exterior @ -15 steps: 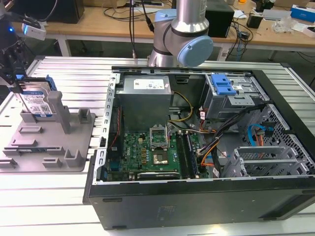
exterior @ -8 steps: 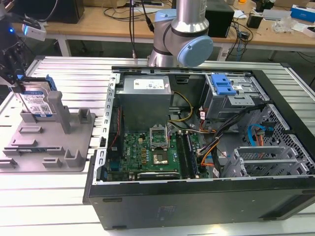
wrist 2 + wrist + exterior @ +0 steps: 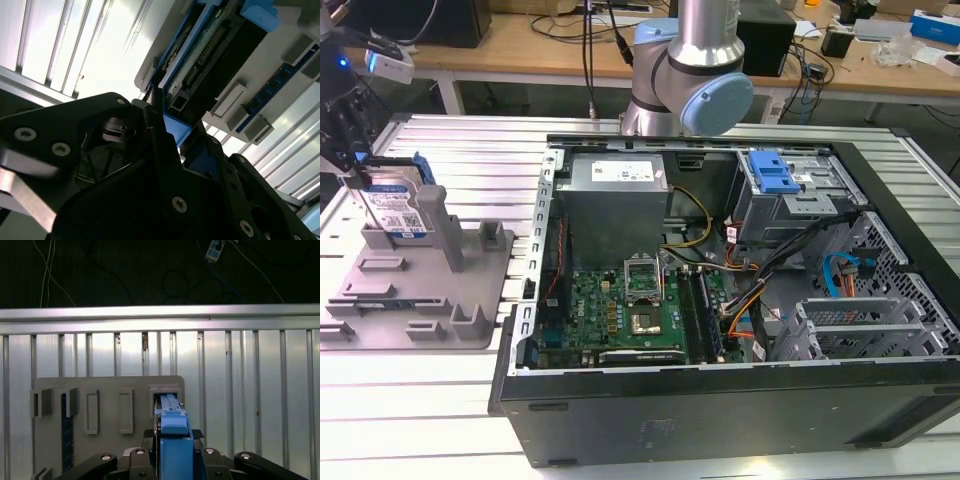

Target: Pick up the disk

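Where it stands upright, end effector (image 3: 172,440) grips disk (image 3: 398,208).

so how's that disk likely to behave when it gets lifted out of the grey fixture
Probably rigid: the disk looks like a flat metal-cased block with blue side rails, so it should not flex. It stands upright on edge in the grey fixture, so it might tip if released. The gripper straddles its blue rail; smooth plastic could slip somewhat.

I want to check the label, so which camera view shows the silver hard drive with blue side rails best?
The exterior view: the silver hard drive with blue side rails stands on edge in the grey plastic fixture, labelled face visible. The first wrist view shows its blue rail edge-on; the second wrist view shows its connector end.
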Available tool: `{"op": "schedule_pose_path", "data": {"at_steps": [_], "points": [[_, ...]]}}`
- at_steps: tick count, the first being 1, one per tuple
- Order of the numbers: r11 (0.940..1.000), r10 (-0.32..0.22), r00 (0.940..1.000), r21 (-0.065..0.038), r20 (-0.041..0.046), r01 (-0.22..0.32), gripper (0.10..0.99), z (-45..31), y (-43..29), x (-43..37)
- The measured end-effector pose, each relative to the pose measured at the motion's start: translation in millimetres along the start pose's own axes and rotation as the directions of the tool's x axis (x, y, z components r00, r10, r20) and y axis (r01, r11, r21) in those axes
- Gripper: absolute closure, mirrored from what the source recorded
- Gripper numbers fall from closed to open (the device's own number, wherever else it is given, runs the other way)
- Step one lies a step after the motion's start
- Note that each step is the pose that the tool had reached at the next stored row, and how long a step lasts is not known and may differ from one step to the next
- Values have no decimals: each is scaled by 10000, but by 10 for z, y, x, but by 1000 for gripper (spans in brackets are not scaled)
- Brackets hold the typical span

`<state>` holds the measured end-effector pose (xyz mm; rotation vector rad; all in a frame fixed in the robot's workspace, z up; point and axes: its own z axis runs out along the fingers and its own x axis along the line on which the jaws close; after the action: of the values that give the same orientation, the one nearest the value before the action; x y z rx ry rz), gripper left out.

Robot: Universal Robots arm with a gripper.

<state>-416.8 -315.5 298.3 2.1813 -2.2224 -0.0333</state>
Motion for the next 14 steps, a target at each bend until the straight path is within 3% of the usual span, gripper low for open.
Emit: {"op": "schedule_pose_path", "data": {"at_steps": [8,10,14], "points": [[10000,-2,10000,4,1,2,722,-18,0,7],[10000,-1,10000,0,0,1,722,-85,2,8],[10000,-2,10000,0,0,2,722,-302,10,8]]}}
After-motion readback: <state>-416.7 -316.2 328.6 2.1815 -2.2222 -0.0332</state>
